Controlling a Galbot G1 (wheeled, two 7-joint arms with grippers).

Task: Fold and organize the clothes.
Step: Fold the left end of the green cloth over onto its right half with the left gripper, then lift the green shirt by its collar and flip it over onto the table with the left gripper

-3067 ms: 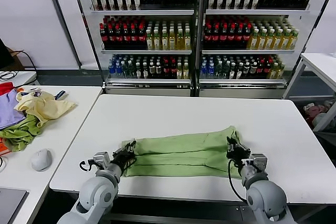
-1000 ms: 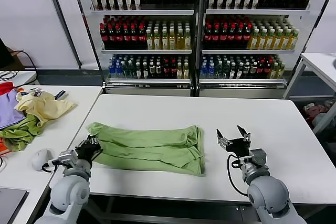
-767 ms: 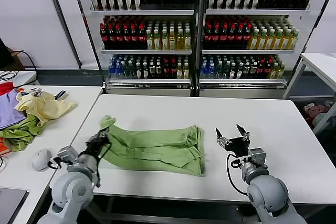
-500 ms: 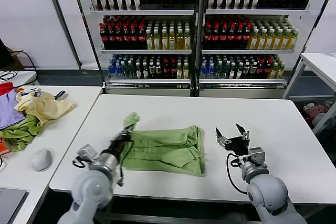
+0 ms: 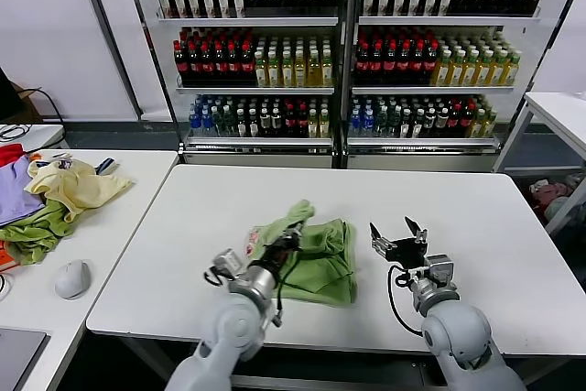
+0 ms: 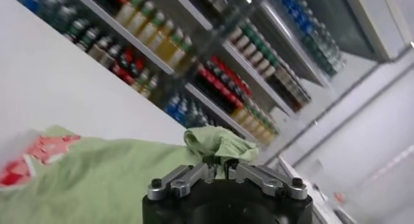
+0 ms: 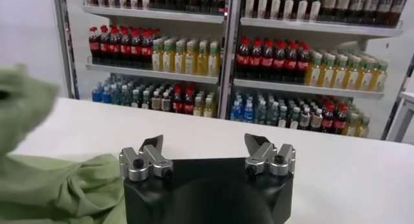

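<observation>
The clothes are one light green polo shirt (image 5: 322, 258), lying folded in a band at the middle of the white table (image 5: 485, 217). Its left end is lifted and carried over the rest, and a bit of the red-and-white print (image 5: 251, 243) shows underneath. My left gripper (image 5: 291, 243) is shut on that raised end. In the left wrist view the fingers (image 6: 218, 164) pinch a bunch of green fabric (image 6: 217, 141) above the spread shirt (image 6: 103, 183). My right gripper (image 5: 396, 240) hovers open just right of the shirt, holding nothing (image 7: 204, 151).
Behind the table stand glass-fronted shelves of bottles (image 5: 348, 52). On the side table to the left lie a pale yellow garment (image 5: 73, 185), a purple cloth (image 5: 14, 199), a darker green cloth (image 5: 37, 231) and a grey mouse (image 5: 71, 278).
My left gripper has swung the shirt's left end up and rightward over the folded band, making the shirt shorter. The right gripper opened and drifted slightly left.
</observation>
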